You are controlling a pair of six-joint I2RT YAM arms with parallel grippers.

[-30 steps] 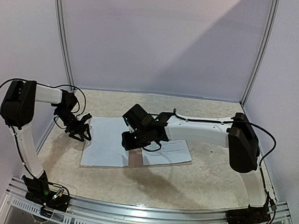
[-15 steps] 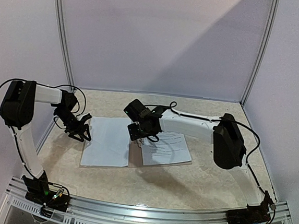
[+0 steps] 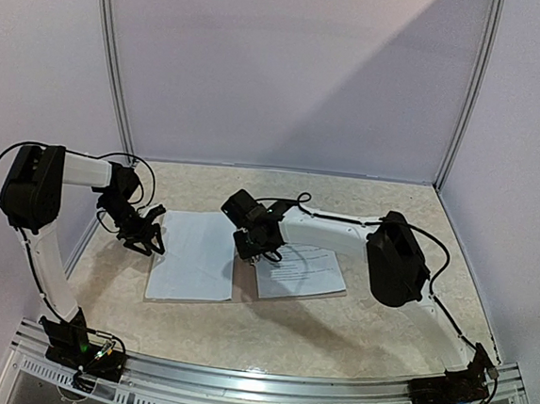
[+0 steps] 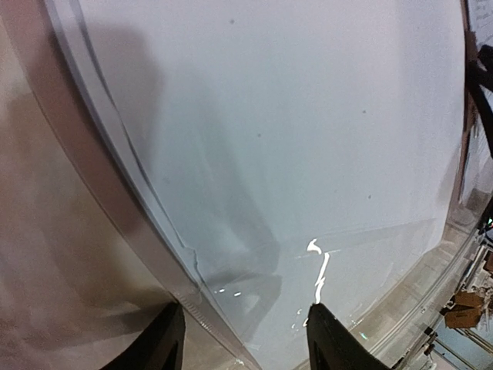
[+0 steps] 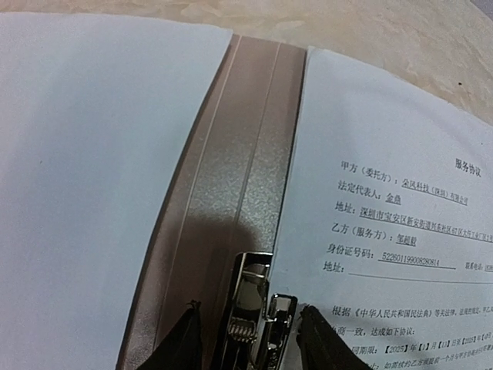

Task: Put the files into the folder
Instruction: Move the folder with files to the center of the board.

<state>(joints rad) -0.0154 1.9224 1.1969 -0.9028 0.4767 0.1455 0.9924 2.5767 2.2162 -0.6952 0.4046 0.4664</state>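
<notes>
Centrally, the right gripper (image 5: 248, 312), spread, straddles the metal clip (image 5: 254, 297) on the folder (image 5: 231, 154), files (image 5: 385, 216) close on both sides; the left gripper (image 4: 243, 327), also spread, overhangs its left edge.

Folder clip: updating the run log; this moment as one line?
right tool: open, straddling metal clip | left tool: open at blank sheet edge | printed sheet: beside folder spine

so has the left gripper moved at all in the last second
No. The left gripper sits at the same spot on the left edge of the blank white sheet as before.
</notes>
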